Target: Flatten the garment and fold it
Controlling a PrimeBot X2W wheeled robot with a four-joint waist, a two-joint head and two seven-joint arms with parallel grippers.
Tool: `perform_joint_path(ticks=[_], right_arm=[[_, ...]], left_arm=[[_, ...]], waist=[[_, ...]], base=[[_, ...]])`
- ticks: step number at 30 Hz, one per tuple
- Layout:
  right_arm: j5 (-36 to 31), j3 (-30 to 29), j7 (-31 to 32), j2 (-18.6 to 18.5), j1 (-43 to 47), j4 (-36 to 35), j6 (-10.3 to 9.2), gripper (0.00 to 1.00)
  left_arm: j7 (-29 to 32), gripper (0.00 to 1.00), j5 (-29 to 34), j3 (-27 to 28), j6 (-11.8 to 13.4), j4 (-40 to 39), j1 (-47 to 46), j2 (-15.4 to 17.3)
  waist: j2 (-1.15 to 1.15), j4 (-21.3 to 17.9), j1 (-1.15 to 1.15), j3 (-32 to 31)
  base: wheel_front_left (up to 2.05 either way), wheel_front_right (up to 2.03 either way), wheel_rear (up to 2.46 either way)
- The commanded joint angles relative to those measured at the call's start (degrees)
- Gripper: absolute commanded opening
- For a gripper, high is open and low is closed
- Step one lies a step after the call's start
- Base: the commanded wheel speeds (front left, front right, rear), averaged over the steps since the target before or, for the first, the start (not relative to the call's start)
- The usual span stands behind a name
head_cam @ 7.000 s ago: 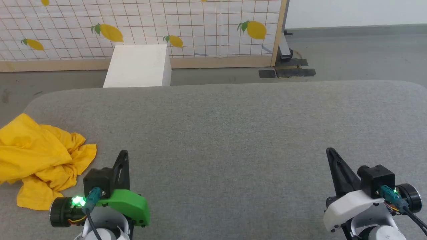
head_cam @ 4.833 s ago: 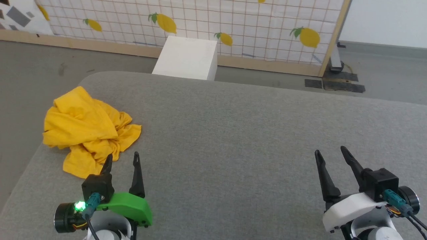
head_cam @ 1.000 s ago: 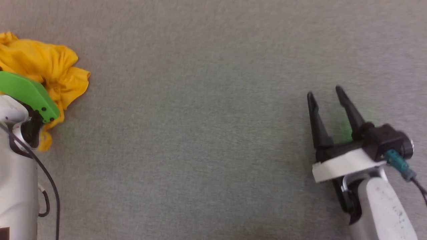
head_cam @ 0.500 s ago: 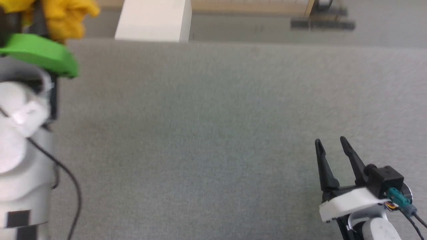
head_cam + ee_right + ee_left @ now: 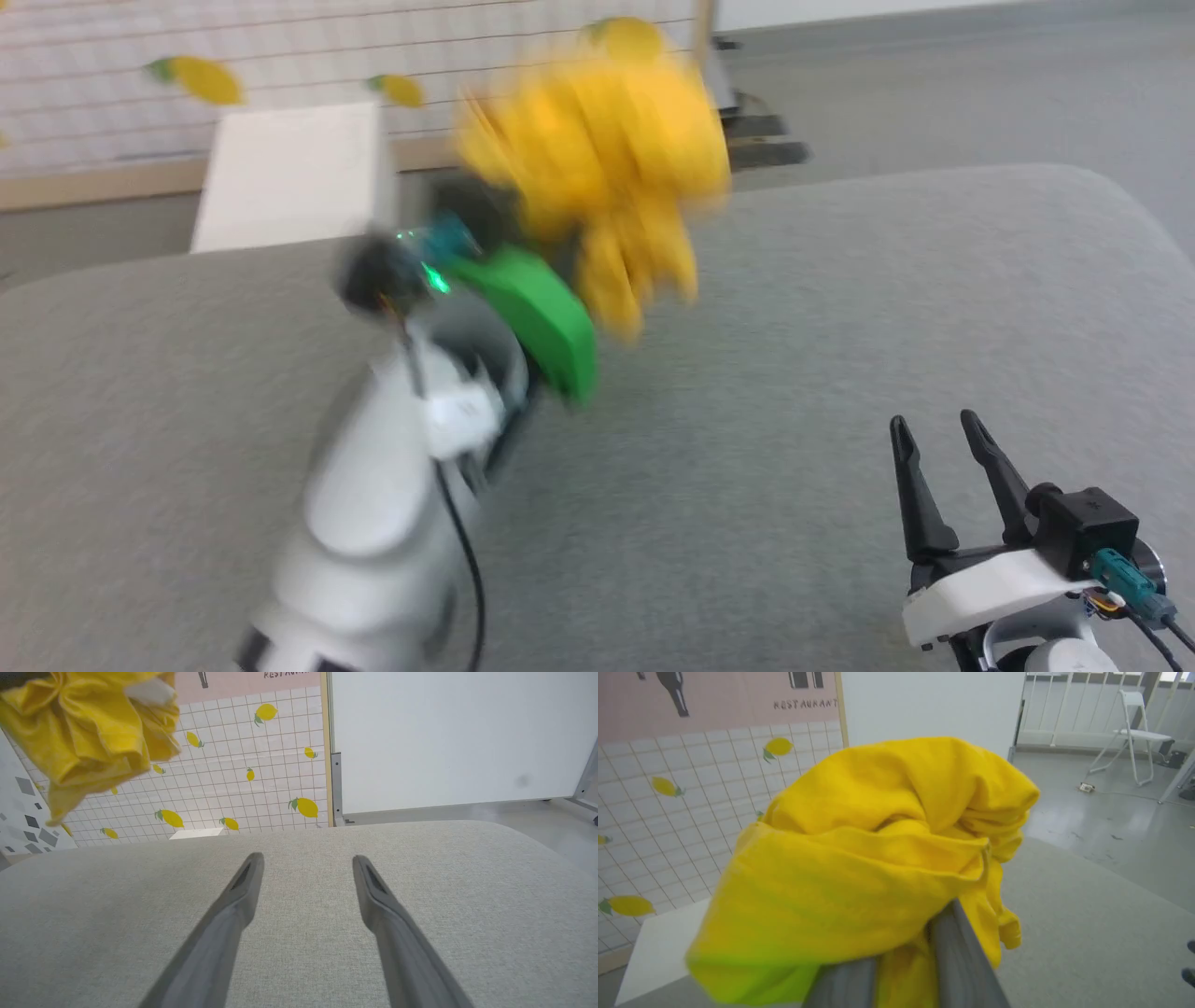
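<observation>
The garment (image 5: pixel 597 159), a bunched bright yellow T-shirt, hangs in the air above the far half of the grey padded table (image 5: pixel 822 308), blurred by motion. My left gripper (image 5: pixel 537 247) is shut on it, its green-covered wrist just below the cloth. In the left wrist view the garment (image 5: pixel 859 858) drapes over the grey fingers (image 5: pixel 964 961) and hides their tips. The garment (image 5: pixel 88 732) also hangs at the upper left of the right wrist view. My right gripper (image 5: pixel 934 422) rests open near the table's front right, nothing between its fingers (image 5: pixel 233 905).
A white box (image 5: pixel 289 173) stands on the floor beyond the table's far edge, before a lemon-patterned tiled wall (image 5: pixel 280 47). A white folding chair (image 5: pixel 1134 737) stands far off on the grey floor.
The head camera has shifted. My left arm has swung the garment off the table's left side, up and toward the middle. The right gripper has opened and stays low.
</observation>
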Motion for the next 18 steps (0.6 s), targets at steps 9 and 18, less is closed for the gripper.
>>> perform_joint_path(ticks=[9, 18], right_arm=[[0.7, 0.6, 0.4, 0.0, 0.3, -0.8, -0.09, 1.0], [1.2, 0.2, 0.2, 0.0, 0.5, -0.8, -0.09, 1.0]], left_arm=[[26.3, 0.0, -10.3, -11.1, -3.3, 16.9, 9.7, -1.8], [20.1, 1.0, -11.7, -6.2, 1.4, 10.9, 9.9, -0.7]], waist=[[-0.01, -8.8, 0.01, 0.4], [-0.01, -5.1, 0.01, 0.5]], base=[[0.0, 0.0, 0.0], [0.0, 0.0, 0.0]])
